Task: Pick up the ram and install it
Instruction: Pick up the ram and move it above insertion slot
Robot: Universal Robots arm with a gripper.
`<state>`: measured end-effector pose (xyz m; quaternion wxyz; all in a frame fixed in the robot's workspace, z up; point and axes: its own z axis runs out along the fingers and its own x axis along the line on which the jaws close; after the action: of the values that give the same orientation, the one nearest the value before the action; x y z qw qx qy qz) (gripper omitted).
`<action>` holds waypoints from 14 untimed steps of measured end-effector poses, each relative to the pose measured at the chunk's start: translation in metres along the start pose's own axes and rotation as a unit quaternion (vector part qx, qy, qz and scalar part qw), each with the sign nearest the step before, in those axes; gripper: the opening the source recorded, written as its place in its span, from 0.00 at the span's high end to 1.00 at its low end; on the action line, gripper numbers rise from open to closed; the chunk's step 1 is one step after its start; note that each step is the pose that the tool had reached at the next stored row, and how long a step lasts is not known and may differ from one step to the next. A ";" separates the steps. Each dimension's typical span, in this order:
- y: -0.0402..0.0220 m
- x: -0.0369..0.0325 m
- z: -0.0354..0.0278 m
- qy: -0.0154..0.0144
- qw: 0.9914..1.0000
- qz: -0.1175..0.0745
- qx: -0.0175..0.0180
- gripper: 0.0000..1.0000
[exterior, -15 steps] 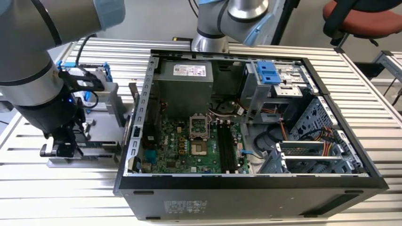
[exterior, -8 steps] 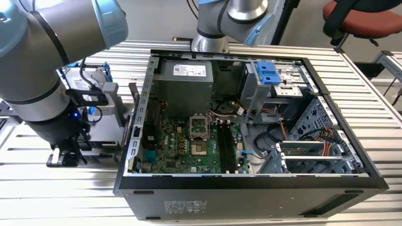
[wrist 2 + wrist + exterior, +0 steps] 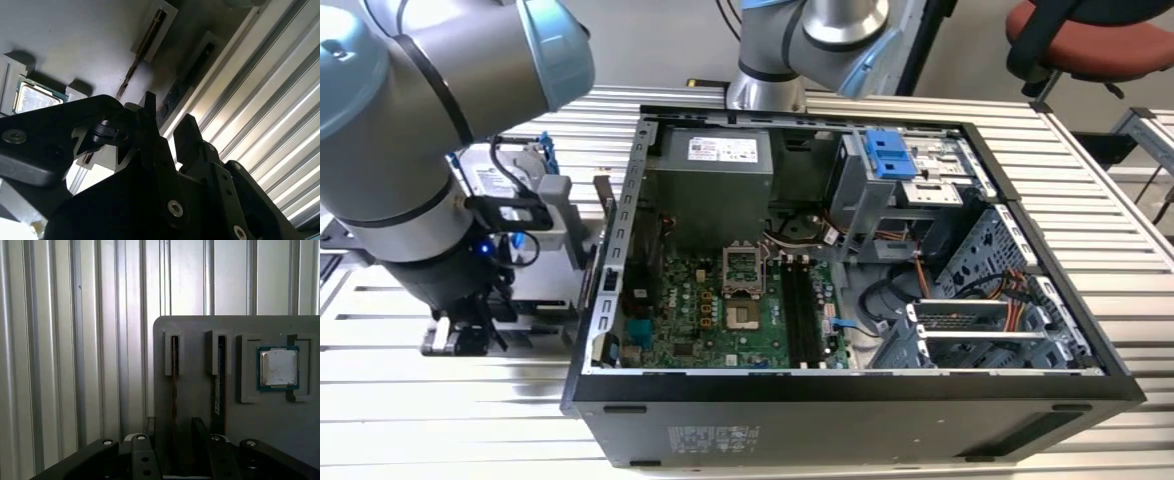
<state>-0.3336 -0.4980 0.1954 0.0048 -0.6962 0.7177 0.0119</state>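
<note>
My gripper, jaws apart, straddles the ram, which stands on edge in the outer slot of the grey holder on the worktop, its long axis running straight ahead between my fingers.

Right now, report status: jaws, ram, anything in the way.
Gripper open, jaws lined up with the ram. Ram in its grey holder slot, not yet lifted. Second stick in the neighbouring slot, close by.
</note>
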 end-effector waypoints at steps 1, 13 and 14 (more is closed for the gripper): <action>0.0000 -0.0004 0.0009 0.000 1.000 0.000 0.000 0.00; 0.0000 -0.0011 0.0044 0.000 1.000 -0.003 0.000 0.00; 0.0000 -0.0011 0.0044 0.000 1.000 -0.003 0.000 0.00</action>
<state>-0.3337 -0.4967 0.1910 0.0047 -0.6986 0.7154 0.0119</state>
